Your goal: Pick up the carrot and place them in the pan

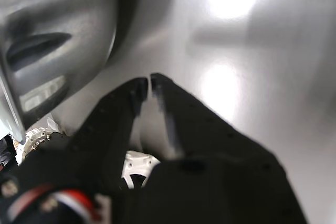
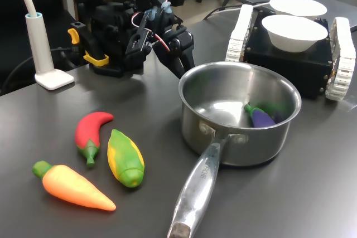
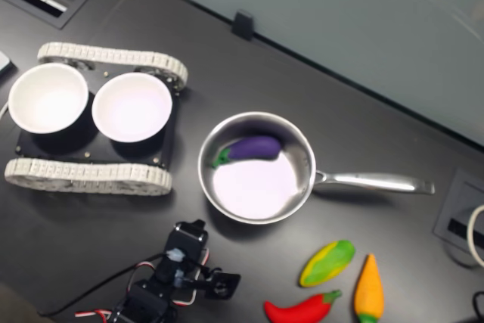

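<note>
The orange carrot (image 2: 72, 187) with its green cap lies on the dark table at the first exterior view's front left, and at the second exterior view's bottom right (image 3: 369, 289). The steel pan (image 2: 245, 149) stands mid-table with its handle (image 2: 198, 193) toward the front; a purple eggplant toy (image 2: 261, 116) lies inside it. My gripper (image 2: 181, 62) hangs just behind the pan's rim, far from the carrot. In the wrist view its black fingertips (image 1: 148, 83) are nearly touching with nothing between them, and the pan's wall (image 1: 58, 35) is close beside them.
A yellow-green corn toy (image 2: 125, 157) and a red chili toy (image 2: 92, 132) lie beside the carrot. Two white bowls (image 2: 294, 32) (image 2: 298, 6) sit on a black tracked vehicle (image 2: 290, 65) behind the pan. A white lamp base (image 2: 53, 76) stands at the first exterior view's left.
</note>
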Controlling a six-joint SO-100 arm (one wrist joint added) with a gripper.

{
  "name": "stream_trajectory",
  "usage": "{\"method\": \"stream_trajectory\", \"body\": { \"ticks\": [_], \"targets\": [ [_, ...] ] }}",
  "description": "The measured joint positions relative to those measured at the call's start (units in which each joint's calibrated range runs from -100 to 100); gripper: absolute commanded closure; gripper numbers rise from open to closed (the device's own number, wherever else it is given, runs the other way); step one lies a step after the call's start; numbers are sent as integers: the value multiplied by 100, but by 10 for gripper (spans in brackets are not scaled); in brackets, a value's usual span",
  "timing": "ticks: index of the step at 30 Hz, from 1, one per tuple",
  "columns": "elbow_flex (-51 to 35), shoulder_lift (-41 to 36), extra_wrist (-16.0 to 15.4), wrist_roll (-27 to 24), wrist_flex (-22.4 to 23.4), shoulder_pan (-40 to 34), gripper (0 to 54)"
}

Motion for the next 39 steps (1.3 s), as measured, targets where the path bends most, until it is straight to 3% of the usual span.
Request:
{"method": "stream_trajectory", "body": {
  "ticks": [17,31,39],
  "targets": [
    [0,0,0,0,8,154,535],
    [-353,0,9,205,603,-11,535],
    [-1113,320,-386,503,841,308,535]
  ]
}}
